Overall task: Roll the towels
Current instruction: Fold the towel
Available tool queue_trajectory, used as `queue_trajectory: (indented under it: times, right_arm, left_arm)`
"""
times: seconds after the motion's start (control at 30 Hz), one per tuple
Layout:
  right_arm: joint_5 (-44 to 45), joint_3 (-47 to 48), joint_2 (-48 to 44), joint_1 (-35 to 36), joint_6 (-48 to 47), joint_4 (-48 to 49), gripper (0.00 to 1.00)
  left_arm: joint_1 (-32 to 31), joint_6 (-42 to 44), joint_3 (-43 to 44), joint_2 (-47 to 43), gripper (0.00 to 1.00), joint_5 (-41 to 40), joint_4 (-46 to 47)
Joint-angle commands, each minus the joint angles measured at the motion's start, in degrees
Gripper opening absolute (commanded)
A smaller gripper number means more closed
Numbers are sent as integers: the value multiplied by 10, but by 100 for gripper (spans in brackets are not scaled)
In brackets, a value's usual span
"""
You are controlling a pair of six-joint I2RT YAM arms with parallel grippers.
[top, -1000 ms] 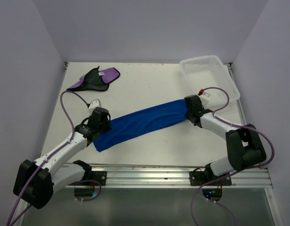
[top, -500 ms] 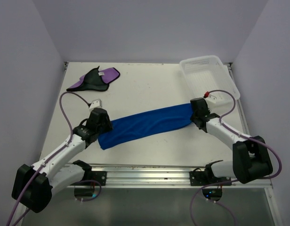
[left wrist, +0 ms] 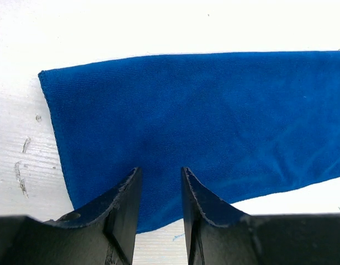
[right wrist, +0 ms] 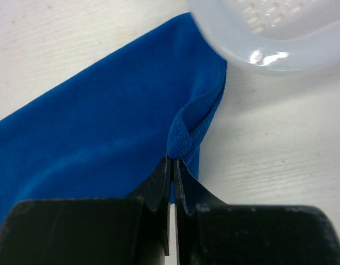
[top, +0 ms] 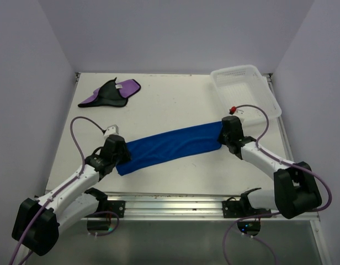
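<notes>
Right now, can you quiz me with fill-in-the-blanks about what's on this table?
The towel stretched between both arms is ____. The right gripper pinches its end nearest the white mesh ____. The purple towel lies at the table's far ____ corner.
Missing words: blue; basket; left.

Nearer towel (top: 170, 146) across table (top: 175, 105) middle, farther towel (top: 110, 93) back left, basket (top: 244, 88) back right.

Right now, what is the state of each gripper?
Left gripper: open, over the blue towel.
Right gripper: shut on the blue towel's edge.
</notes>
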Motion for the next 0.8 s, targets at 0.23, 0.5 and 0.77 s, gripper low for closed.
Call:
queue_trajectory:
  times: [0.23,0.5,0.77]
  right_arm:
    - [-36,34,12,81,-41,36,0]
    - [-25,89,49,148,-40,20,0]
    - [-24,148,84,198,-38,5,0]
  left_arm:
    - [-1,-31,-17,-42,38,-13,-8]
    - [-1,-34,-12,-36,38,-12,-21]
    - [-2,-72,-52,-46,38,-5,-19]
